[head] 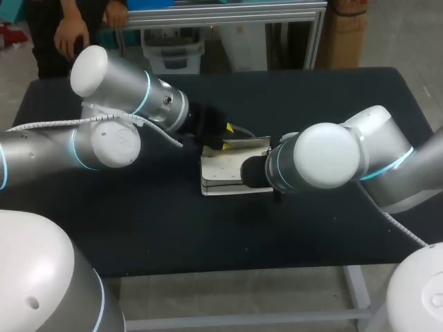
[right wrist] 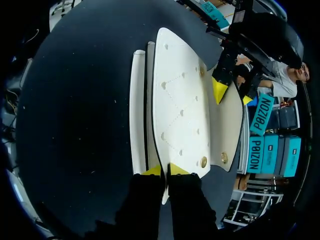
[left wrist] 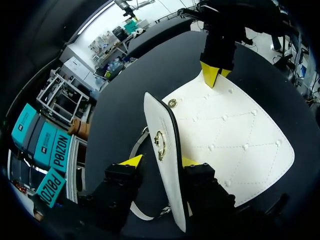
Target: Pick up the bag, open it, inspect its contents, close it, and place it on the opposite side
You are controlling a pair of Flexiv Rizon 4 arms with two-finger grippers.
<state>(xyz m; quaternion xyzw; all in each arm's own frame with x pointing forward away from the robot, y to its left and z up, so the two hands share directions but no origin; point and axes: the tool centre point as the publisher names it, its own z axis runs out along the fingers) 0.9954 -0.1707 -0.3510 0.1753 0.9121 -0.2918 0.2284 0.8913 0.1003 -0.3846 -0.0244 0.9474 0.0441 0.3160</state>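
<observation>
Black surface (head: 138, 221), white bag (head: 225, 173) lying at its middle, and this looks like the opening step. The right pincer (right wrist: 165, 171) is clamped on the bag's edge, pinning it, while the left pincer (left wrist: 160, 161) is spread apart, the raised flap (left wrist: 161, 120) standing between its fingers. Next, I'd say, that flap needs swinging right back for a look inside.

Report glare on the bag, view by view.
Head view: the bag lies partly hidden behind the right arm, its raised flap catching a sheen. Left wrist view: evenly lit, only the gold ring glinting. Right wrist view: even light, gold studs shining faintly.
</observation>
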